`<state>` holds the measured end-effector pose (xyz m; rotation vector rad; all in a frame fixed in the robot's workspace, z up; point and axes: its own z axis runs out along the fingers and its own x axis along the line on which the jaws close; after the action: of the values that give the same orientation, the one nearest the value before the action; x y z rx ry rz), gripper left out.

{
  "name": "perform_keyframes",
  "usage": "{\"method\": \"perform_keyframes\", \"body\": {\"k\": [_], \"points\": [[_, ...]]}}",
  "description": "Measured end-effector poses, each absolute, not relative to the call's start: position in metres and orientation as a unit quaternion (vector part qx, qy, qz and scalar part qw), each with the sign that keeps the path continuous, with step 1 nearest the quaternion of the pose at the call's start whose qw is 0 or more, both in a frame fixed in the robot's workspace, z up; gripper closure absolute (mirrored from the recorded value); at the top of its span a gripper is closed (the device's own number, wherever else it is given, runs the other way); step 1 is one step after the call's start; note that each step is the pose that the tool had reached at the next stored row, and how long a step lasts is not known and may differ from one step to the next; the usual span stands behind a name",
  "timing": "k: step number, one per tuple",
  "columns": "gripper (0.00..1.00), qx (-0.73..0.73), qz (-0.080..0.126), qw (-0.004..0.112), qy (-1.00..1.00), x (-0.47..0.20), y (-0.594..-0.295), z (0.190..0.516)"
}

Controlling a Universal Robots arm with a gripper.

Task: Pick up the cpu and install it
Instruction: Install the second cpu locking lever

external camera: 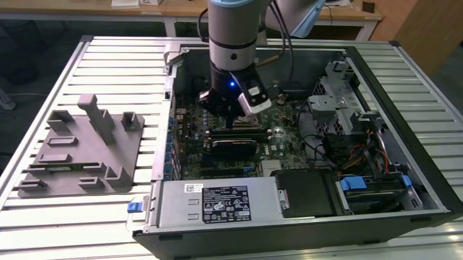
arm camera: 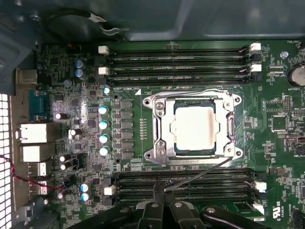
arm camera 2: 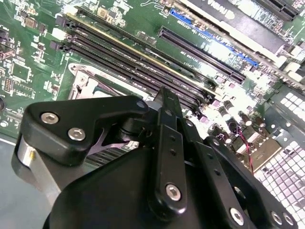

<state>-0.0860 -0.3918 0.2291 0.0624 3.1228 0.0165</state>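
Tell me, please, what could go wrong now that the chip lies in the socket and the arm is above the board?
The cpu seems to lie in its socket frame; if it sits slightly askew, pressing could harm it. A thin wire lever slants across the memory slots beside the gripper, so a sideways move might snag it.

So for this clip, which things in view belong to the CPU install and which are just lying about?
Part of the job:
- cpu, sitting in the socket frame
- gripper, above the motherboard beside the socket

Just lying about:
- grey plastic tray on the slatted table
- power supply
- drive cage
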Motion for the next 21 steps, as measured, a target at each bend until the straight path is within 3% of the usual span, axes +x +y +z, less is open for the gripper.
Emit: {"method": "perform_keyframes", "body": {"k": [21], "points": [[0.89,0.020,0.002,0.009,1.000,-0.086,-0.393,0.250]]}}
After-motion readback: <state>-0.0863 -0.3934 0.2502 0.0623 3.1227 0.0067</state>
